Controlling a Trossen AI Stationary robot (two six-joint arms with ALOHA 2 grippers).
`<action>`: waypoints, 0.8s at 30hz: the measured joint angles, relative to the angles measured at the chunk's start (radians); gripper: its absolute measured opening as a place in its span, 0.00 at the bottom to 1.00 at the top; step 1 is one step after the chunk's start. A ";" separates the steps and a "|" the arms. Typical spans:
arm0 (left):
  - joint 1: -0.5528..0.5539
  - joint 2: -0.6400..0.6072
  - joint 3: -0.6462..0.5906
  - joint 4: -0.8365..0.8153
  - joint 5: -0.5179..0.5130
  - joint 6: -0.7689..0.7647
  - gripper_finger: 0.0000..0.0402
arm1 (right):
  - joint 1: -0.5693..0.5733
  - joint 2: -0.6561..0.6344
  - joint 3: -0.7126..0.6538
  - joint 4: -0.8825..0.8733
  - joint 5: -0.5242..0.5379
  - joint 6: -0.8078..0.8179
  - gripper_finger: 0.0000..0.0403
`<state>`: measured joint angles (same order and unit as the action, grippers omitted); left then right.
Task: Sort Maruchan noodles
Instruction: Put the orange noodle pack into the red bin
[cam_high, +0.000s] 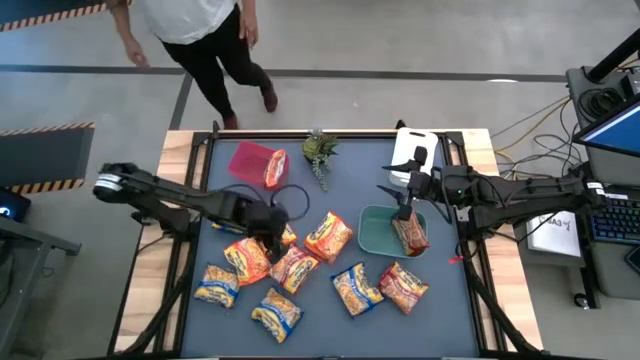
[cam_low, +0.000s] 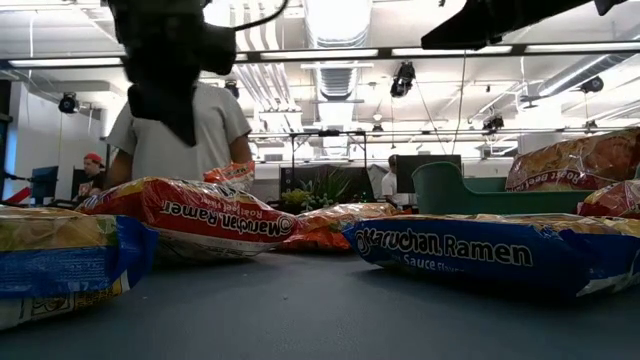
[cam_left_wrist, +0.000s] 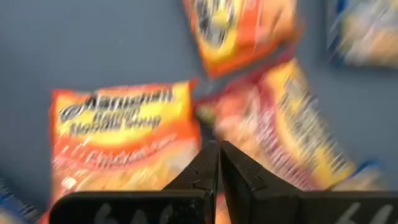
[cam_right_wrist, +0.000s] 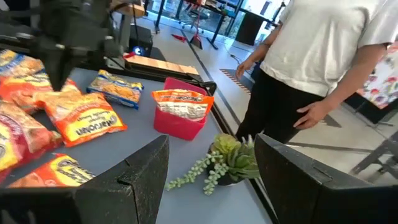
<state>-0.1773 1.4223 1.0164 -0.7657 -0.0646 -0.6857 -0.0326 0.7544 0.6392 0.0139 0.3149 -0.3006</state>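
Several Maruchan packets lie flat on the dark mat (cam_high: 340, 330): orange ones (cam_high: 247, 258) (cam_high: 328, 236), red ones (cam_high: 293, 268) (cam_high: 403, 286) and yellow-with-blue ones (cam_high: 216, 285) (cam_high: 356, 288). One orange packet (cam_high: 275, 168) stands in the red bin (cam_high: 248, 160), and one reddish packet (cam_high: 411, 235) leans in the green bin (cam_high: 375, 232). My left gripper (cam_high: 272, 228) (cam_left_wrist: 219, 152) hovers shut above an orange packet (cam_left_wrist: 124, 143) and a red packet (cam_left_wrist: 292, 137). My right gripper (cam_high: 405, 208) (cam_right_wrist: 211, 146) is open above the green bin.
A small green plant (cam_high: 320, 152) (cam_right_wrist: 230, 158) stands at the mat's far edge between the bins. A white object (cam_high: 412, 152) sits at the far right. A person (cam_high: 205, 40) (cam_right_wrist: 311, 56) walks behind the far edge. Bare mat shows along the near edge.
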 joint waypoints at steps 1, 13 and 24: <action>-0.010 0.023 0.016 -0.033 -0.001 0.027 0.00 | -0.008 0.000 0.000 0.000 0.000 -0.005 0.56; -0.071 0.102 0.070 -0.114 -0.004 0.102 0.00 | -0.091 0.000 0.000 0.000 -0.001 0.013 0.56; -0.106 0.100 0.061 -0.134 -0.063 0.076 0.27 | -0.130 0.000 0.000 0.014 -0.008 0.010 0.56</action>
<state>-0.2834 1.5219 1.0775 -0.8993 -0.1279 -0.6093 -0.1628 0.7547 0.6392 0.0283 0.3065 -0.2906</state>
